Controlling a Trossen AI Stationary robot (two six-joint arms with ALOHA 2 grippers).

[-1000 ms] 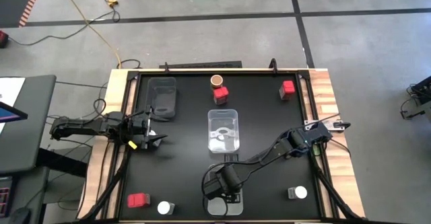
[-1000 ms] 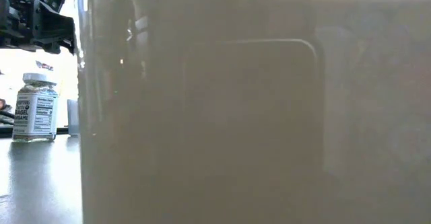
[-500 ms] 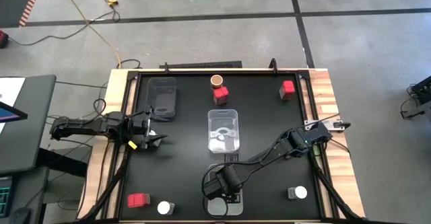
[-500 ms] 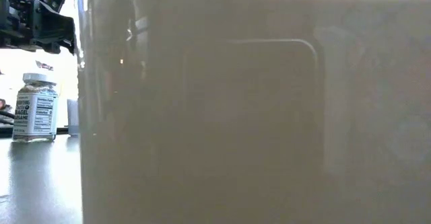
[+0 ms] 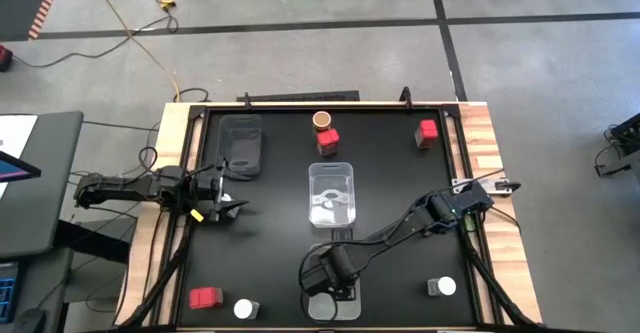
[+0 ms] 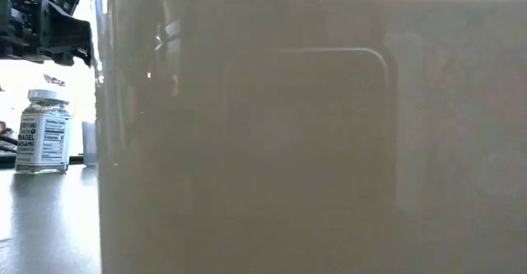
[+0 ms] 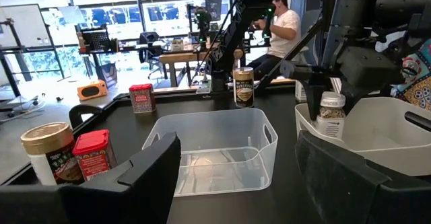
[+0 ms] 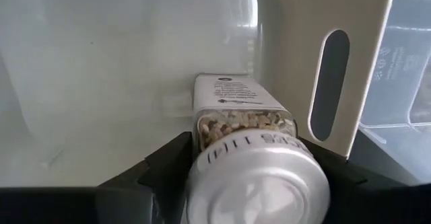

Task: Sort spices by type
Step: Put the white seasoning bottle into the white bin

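The right gripper point(image 8: 236, 177) is gripping a white-lidded jar point(image 8: 246, 150) inside the white tub point(image 8: 101, 69) at the table's near edge. Letting go too high could tip it. The left gripper point(image 5: 222, 195) is waiting, spread wide.

White-lidded spice jar point(image 8: 252, 153) tilted inside pale tub, apparently pincer-held

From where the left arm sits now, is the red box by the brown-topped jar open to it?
Probably yes. The left gripper is open and empty, and the red box stands on bare mat beside the brown-topped jar, with only the empty clear tub near the path.
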